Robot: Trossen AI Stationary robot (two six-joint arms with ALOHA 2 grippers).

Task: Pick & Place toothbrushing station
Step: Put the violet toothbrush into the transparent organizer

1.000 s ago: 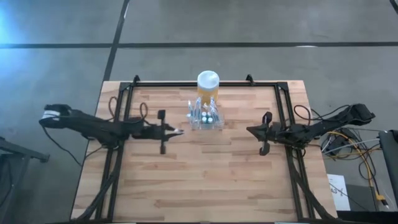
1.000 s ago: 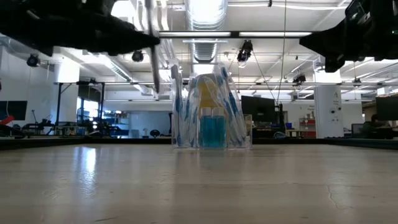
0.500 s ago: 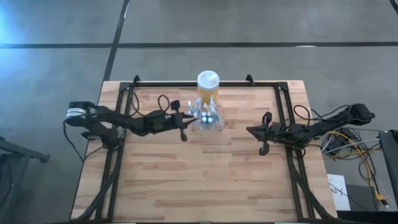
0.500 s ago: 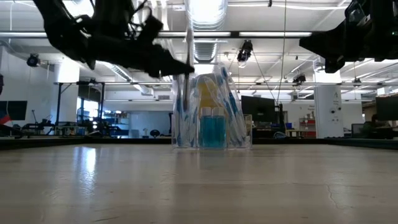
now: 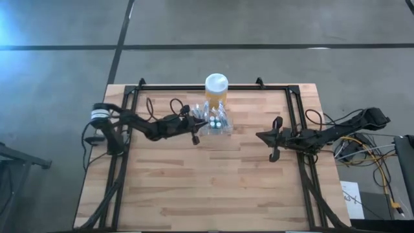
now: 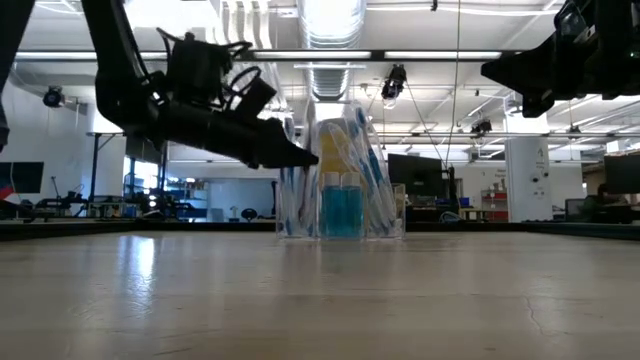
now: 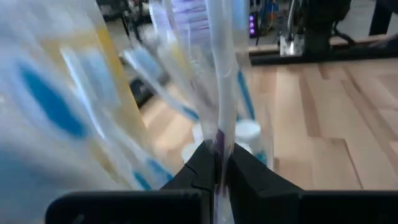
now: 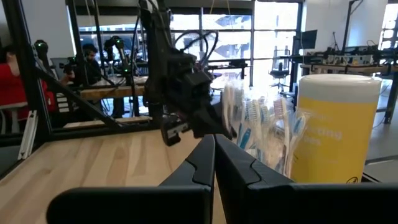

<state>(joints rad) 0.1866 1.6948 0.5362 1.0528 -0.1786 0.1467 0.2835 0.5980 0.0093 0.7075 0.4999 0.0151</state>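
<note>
High view: left jaws (image 5: 195, 125) pinch a wrapped toothbrush at the upright toothbrushing station; right jaws (image 5: 274, 138) closed, empty.

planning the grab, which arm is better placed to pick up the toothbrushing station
Left. Its claw is already at the toothbrushing station's left edge, fingers closed on a wrapped toothbrush in the left wrist view. The right claw hangs well off to the side.

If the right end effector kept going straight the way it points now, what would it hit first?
Probably the toothbrushing station: the right end effector points across the bare table toward it, though the left end effector sits close by there.
</note>
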